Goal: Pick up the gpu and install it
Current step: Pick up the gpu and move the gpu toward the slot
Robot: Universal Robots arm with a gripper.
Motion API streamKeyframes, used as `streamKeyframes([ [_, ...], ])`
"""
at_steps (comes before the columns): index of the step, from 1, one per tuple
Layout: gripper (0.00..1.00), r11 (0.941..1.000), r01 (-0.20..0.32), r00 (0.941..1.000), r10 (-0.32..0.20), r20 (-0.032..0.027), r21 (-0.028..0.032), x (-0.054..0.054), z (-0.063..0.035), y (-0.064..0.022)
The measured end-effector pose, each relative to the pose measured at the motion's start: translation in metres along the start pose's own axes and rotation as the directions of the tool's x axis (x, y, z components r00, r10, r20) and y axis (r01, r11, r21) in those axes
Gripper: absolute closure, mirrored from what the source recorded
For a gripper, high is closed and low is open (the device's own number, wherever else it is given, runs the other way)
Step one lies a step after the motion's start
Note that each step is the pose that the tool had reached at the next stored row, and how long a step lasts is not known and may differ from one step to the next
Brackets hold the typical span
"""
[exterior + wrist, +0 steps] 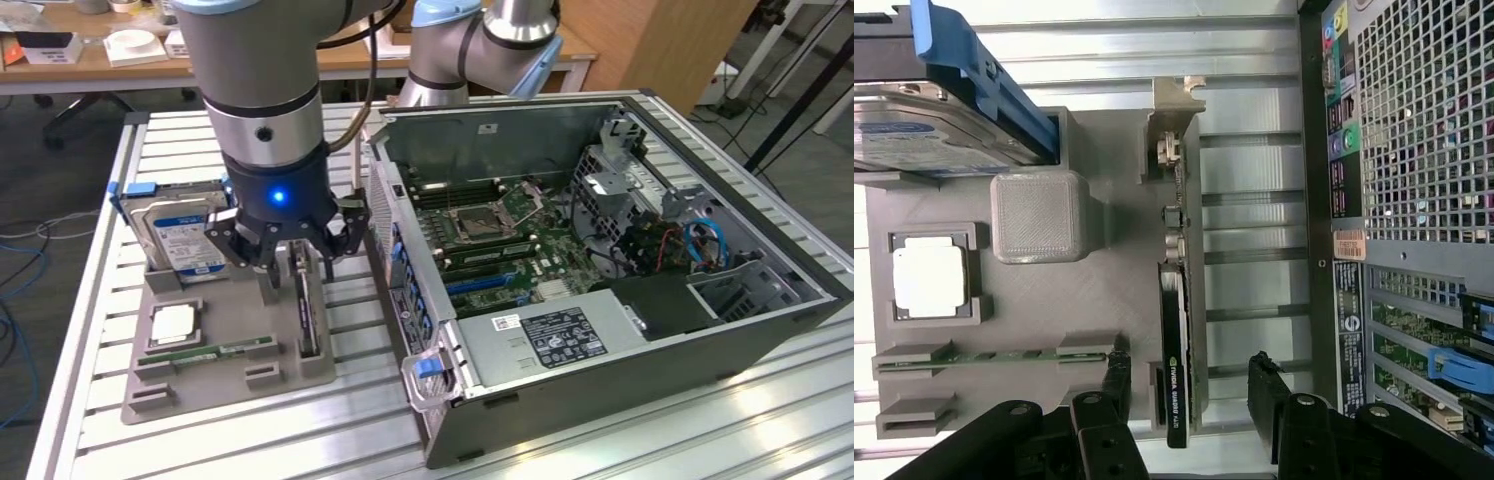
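GPU (1174, 340) on edge in the grey holder (1104, 270), jaws wide open astride it.
You see the card standing in its slot on the table (747, 420), beside the open computer case (601, 330), a jaw clear of each face. It looks light, stiff and fragile; you would best pinch it across the black cooler block, not the bare board.

Slatted metal table (747, 425) bears grey tray (200, 392), computer case (641, 378).
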State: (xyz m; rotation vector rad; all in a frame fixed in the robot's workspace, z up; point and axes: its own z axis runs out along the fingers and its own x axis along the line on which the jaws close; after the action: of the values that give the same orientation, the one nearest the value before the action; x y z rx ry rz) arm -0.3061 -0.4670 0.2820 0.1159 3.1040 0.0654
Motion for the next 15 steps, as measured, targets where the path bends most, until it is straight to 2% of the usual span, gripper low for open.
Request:
streamKeyframes([
  [15,0.41,1.0000,0.000,1.0000,0.000,0.0009,-0.0001,0.0012,0.0070,-0.0004],
])
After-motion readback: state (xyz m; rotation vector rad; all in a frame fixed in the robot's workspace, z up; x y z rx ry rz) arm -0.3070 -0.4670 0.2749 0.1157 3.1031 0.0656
